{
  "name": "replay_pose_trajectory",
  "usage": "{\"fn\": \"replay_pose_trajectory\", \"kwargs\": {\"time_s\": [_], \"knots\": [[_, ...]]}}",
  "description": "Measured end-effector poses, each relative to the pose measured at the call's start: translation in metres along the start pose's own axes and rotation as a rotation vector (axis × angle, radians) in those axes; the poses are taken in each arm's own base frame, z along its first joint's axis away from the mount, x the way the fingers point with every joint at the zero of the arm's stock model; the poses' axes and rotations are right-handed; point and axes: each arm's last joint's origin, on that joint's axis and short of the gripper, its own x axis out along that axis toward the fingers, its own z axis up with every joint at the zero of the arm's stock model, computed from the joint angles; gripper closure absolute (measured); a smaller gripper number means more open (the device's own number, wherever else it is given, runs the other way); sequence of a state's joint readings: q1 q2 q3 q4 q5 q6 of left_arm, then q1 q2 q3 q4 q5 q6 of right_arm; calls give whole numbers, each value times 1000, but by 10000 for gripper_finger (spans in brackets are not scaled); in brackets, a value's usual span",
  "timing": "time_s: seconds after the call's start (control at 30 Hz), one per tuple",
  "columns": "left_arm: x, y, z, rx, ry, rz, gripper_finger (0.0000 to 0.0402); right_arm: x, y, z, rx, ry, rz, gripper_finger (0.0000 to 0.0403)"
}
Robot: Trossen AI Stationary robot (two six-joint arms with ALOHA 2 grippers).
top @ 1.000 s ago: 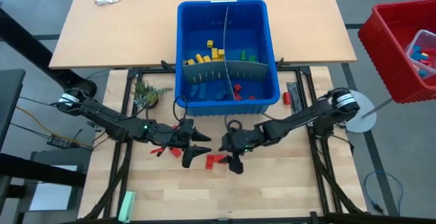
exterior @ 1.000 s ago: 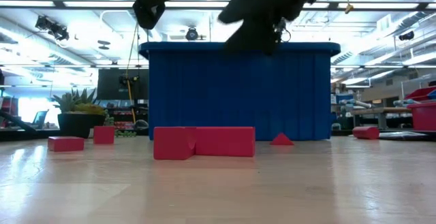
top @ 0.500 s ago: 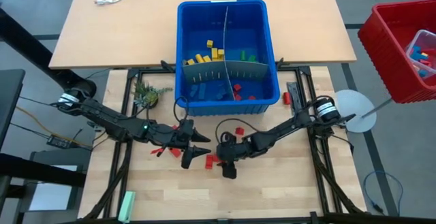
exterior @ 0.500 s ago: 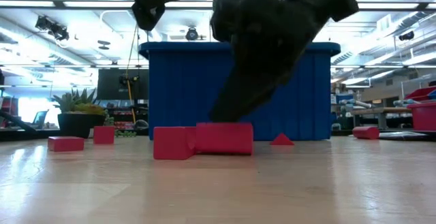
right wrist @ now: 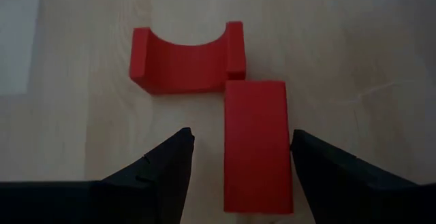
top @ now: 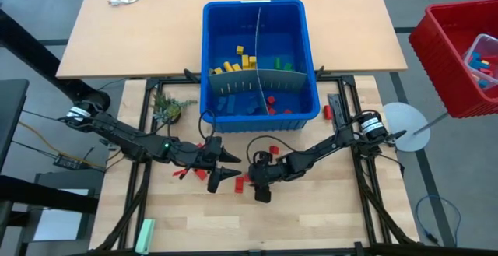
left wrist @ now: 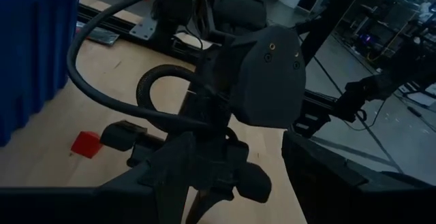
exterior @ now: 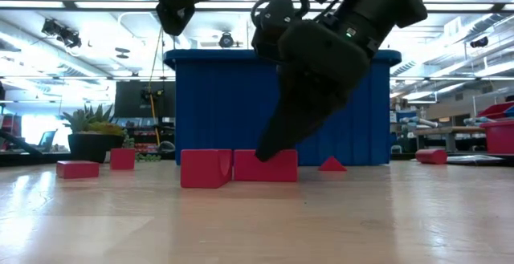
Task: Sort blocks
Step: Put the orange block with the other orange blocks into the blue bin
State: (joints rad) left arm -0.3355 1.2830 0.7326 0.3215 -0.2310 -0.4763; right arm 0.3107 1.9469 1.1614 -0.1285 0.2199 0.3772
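Observation:
Two red blocks lie side by side on the wooden table: a rectangular one point(right wrist: 255, 146) and an arch-shaped one point(right wrist: 184, 60); the low view shows the rectangular block point(exterior: 277, 166) and the arch block point(exterior: 206, 168) too. My right gripper point(right wrist: 242, 176) is open and slants down over them. Its fingers straddle the rectangular block's long sides, the tips low by the table. My left gripper point(top: 233, 166) hangs open above the table, left of the blocks, holding nothing. The blue bin point(top: 261, 61) holds yellow, green, blue and red blocks in compartments. My right gripper stands astride the rectangular block, fingers along its length. One finger point(right wrist: 327, 173) sits right at the block's long edge point(right wrist: 286, 149); whether they touch I cannot tell. A clear gap separates the other finger point(right wrist: 163, 173) from the block, which lies flat on the table.
Loose red blocks point(exterior: 78, 168), point(exterior: 123, 158), point(exterior: 332, 164) lie around the table. A small plant point(top: 167, 108) stands left of the bin. A pale green bar point(top: 145, 235) lies at the near left. A red crate point(top: 459, 54) sits off to the right.
My right gripper has come down onto the two red blocks, tipping its fingers more steeply downward and shifting slightly toward the table's left. It has nearly stopped over the last half second. My left gripper has kept still.

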Motion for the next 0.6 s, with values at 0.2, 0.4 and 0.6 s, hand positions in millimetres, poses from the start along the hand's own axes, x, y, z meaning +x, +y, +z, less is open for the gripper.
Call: {"fn": "replay_pose_trajectory", "kwargs": {"time_s": [0.2,0.4,0.6], "knots": [[0,0,0,-3,-1,-1,169,3,-2,-1,-20,1,-26,188],[0,0,1,-5,-5,-3,169,15,-2,-9,-13,38,-21,213],[0,0,1,-8,-8,-4,169,14,-2,-9,5,35,-30,255]]}}
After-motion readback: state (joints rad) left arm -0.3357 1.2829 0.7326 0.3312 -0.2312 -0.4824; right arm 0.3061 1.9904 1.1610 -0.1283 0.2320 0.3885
